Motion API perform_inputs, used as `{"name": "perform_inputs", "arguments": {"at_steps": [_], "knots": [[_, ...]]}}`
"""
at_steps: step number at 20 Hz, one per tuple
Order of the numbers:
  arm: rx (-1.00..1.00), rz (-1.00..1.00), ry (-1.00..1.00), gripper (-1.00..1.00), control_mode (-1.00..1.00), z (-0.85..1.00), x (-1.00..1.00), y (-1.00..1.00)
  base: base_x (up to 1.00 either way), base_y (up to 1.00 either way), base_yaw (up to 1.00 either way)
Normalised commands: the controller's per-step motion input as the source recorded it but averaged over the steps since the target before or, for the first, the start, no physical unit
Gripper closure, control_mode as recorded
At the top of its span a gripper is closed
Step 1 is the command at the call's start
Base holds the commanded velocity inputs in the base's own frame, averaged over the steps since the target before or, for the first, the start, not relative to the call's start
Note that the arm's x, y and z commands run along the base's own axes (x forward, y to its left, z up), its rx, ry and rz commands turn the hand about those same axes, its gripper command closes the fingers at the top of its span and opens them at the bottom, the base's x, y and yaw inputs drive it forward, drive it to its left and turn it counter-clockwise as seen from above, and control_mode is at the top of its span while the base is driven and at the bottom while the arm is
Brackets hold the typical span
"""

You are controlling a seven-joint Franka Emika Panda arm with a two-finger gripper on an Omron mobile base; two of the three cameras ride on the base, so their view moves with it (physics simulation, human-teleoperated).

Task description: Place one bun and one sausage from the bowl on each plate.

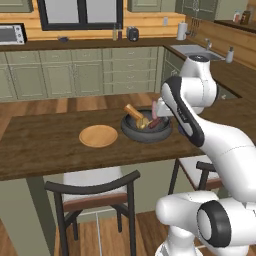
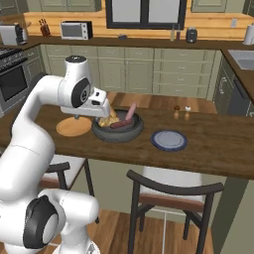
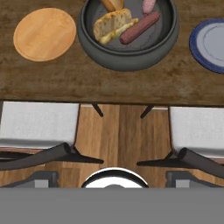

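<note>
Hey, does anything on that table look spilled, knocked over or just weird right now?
Nothing spilled. One bun and the pink sausage lean up over the bowl's rim rather than lying flat. Both plates sit flat and bare.

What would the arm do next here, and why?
Probably reach forward and lower its open fingers toward a bun in the bowl. Both buns and sausages lie in the bowl, while the tan plate and the blue plate sit bare.
</note>
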Motion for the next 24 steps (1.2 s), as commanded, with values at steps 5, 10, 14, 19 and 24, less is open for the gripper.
{"name": "perform_inputs", "arguments": {"at_steps": [5,10,14,19,24], "knots": [[0.0,0.0,0.0,-1.0,1.0,0.0,0.0,0.0,0.87,-0.31,-0.01],[0.0,0.0,0.0,-1.0,1.0,0.0,0.0,0.0,1.0,-0.4,0.0],[0.0,0.0,0.09,-1.0,-1.0,0.0,0.75,-0.17,0.25,-0.06,0.0],[0.0,-0.03,0.06,-1.0,-1.0,-0.12,1.0,-0.18,0.0,0.0,0.0],[0.0,-0.04,0.04,-1.0,-1.0,-0.47,1.0,-0.04,0.0,0.0,0.0]]}}
